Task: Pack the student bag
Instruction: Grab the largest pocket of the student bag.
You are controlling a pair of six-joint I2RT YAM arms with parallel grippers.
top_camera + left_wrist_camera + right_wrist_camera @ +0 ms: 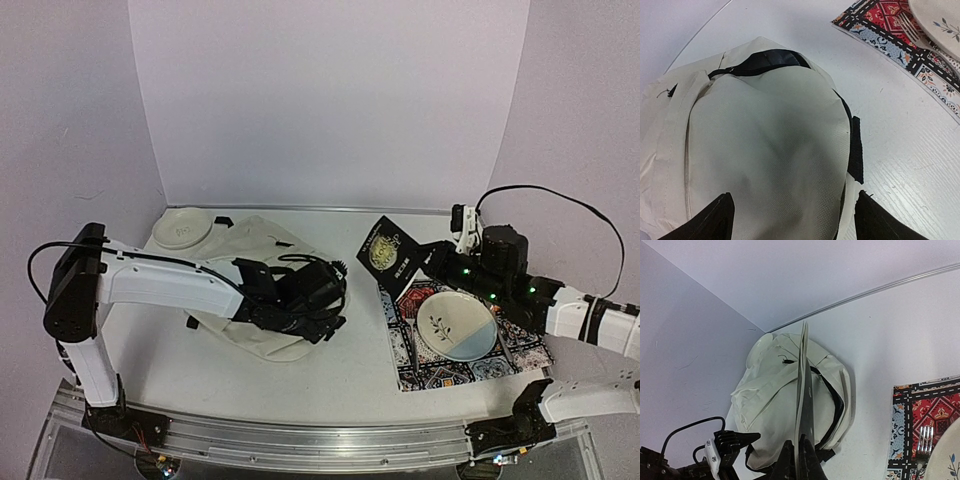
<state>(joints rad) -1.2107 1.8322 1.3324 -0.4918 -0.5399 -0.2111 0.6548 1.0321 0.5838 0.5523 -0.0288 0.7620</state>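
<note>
1. The bag point(250, 240) lies flat on the bench point(300, 390). It is cream, and its zipper mouth gapes enough to show dark lining along one side.
2. The left gripper point(796, 222) hangs just over the bag with its jaws spread wide, one black finger toward each side of the fabric. It holds nothing. I cannot tell whether the fingers touch the cloth.
3. A pale plate point(182, 228) sits right at the bag's far-left corner.
4. To the right of the bag and apart from it, the right gripper point(801, 460) is clamped tight on a thin black book point(388, 250) with a round gold emblem, held tilted up.
5. Farther right of the bag, a patterned mat point(415, 372) lies on the bench. It carries a leaf-print dish point(458, 325) with a fork point(912, 32) beside it.
</note>
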